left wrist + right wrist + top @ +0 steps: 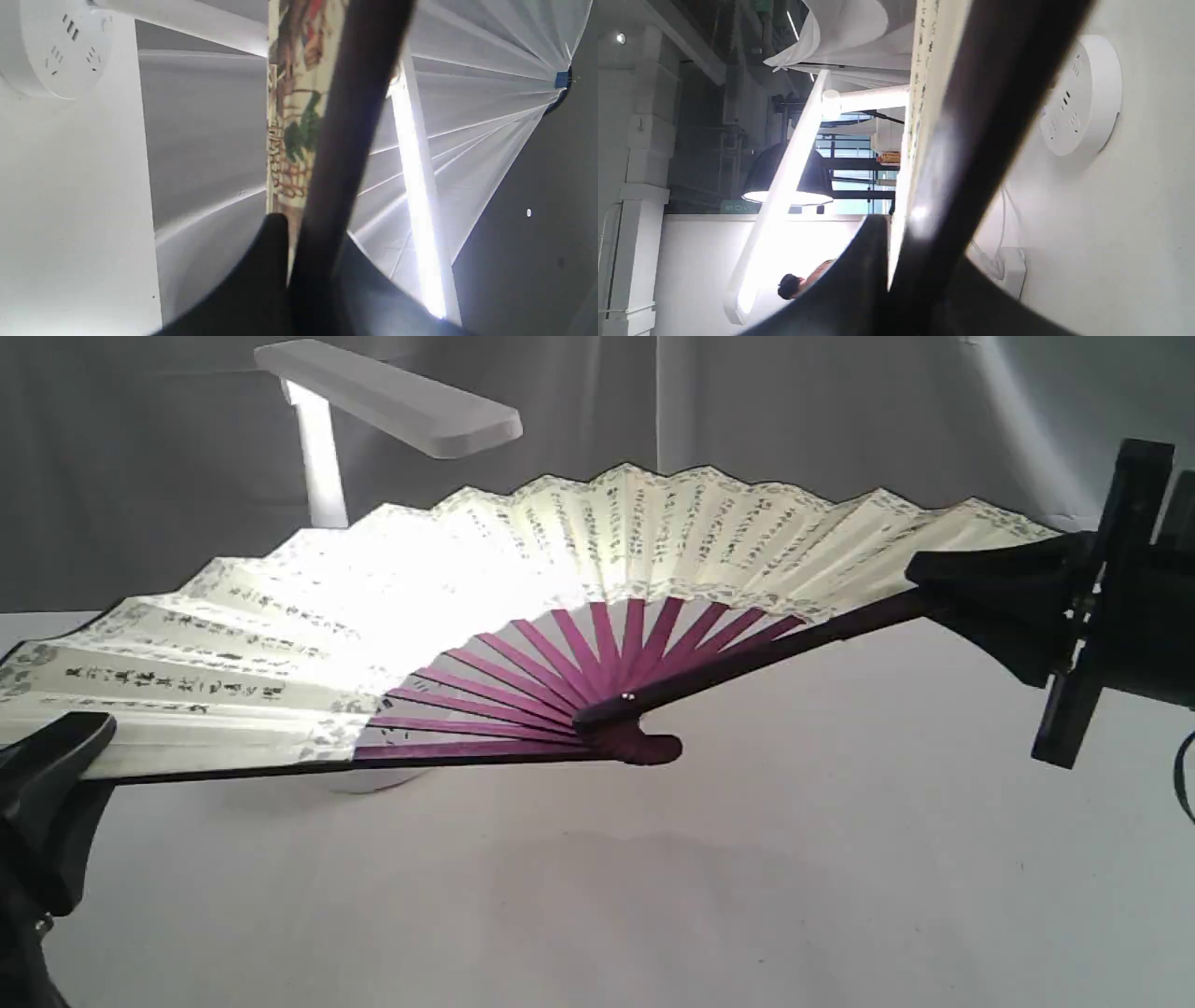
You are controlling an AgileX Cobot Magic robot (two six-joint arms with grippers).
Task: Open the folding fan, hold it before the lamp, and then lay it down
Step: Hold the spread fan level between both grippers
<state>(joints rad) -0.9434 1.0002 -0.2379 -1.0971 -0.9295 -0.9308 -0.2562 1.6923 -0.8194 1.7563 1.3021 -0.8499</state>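
You hold the folding fan (597,551) spread wide before the lamp (392,397), its long axis running side to side. Your left claw (82,739) is clamped on one end and your right claw (924,586) on the other. The worktop (653,896) lies straight below both.

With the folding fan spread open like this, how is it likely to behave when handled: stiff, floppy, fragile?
The folding fan probably flexes rather than staying stiff: pleated paper on slim ribs, gripped only at its two end guards by the jaws. It seems light, spanning between them without obvious sag. The paper looks tearable, so pulling the guards wider seems risky.
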